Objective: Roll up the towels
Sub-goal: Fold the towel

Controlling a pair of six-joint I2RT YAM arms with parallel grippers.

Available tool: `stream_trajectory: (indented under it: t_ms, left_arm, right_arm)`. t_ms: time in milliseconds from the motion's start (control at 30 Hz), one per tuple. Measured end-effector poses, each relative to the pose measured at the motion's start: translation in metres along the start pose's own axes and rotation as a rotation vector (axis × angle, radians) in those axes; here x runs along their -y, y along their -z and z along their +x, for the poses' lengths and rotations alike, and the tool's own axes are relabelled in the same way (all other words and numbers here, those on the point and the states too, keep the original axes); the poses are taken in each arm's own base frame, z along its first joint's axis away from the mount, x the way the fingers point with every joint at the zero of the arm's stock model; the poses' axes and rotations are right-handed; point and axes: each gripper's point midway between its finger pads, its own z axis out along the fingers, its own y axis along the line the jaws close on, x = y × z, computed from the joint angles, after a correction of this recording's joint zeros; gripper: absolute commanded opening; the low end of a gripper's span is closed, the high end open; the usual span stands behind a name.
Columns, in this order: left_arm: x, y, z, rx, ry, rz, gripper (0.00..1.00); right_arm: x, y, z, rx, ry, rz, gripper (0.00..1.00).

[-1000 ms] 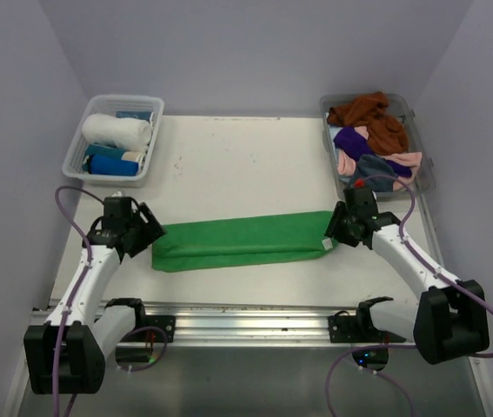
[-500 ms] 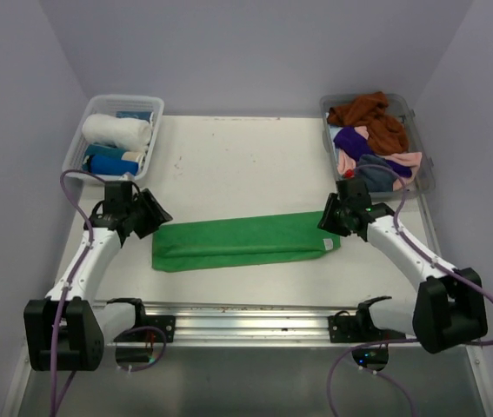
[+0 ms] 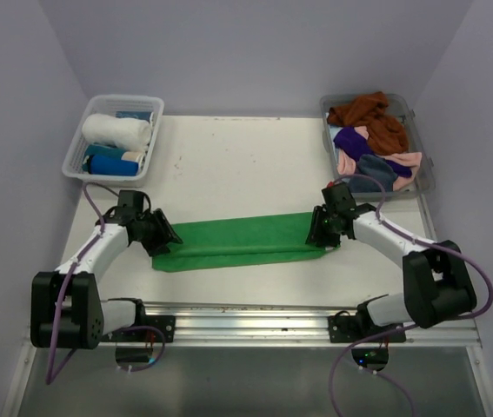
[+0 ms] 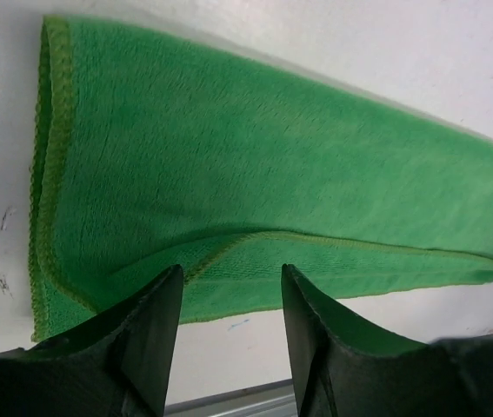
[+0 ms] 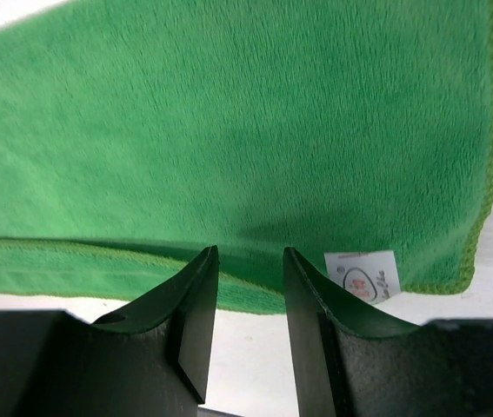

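Top external: green towel (image 3: 242, 241), folded flat. Left fingers (image 4: 146, 339), right fingers (image 5: 194, 317) apart over its ends; grip your corners evenly.

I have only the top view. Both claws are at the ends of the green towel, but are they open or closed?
Observer: The left wrist view shows the left claw open above the towel's near edge.
Operator: And the right one?
Observer: The right claw is open too, holding nothing.
Operator: Any mark on the cloth there?
Observer: A white label sits by the near right corner.
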Motion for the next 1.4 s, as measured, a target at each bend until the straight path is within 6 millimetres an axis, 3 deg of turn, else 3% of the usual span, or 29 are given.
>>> stream_trajectory:
  t_ms: [200, 433, 633, 833, 1000, 1233, 1400]
  left_arm:
    - [-0.015, 0.000, 0.021, -0.062, 0.025, -0.043, 0.49]
    - [-0.014, 0.013, 0.023, -0.032, 0.023, -0.042, 0.48]
    - [-0.030, 0.022, 0.028, -0.027, 0.031, -0.125, 0.47]
    - [-0.015, 0.028, 0.010, 0.021, 0.018, -0.092, 0.45]
    - [-0.004, 0.018, 0.000, 0.022, 0.019, -0.050, 0.43]
    - [-0.029, -0.004, 0.020, -0.062, 0.048, -0.130, 0.41]
    - [-0.033, -0.004, 0.018, -0.056, 0.046, -0.149, 0.41]
  right_arm:
    - [0.000, 0.009, 0.014, -0.007, 0.011, -0.030, 0.38]
    - [0.003, 0.007, 0.026, -0.043, 0.023, -0.033, 0.37]
    - [0.009, 0.010, 0.034, -0.073, 0.044, -0.014, 0.36]
    - [0.005, 0.025, 0.015, 0.002, 0.058, -0.005, 0.37]
    - [-0.004, 0.021, 0.000, 0.024, 0.058, -0.020, 0.36]
    - [0.012, -0.007, 0.025, -0.096, 0.048, 0.043, 0.32]
    - [0.015, 0.010, 0.014, -0.029, 0.043, 0.048, 0.40]
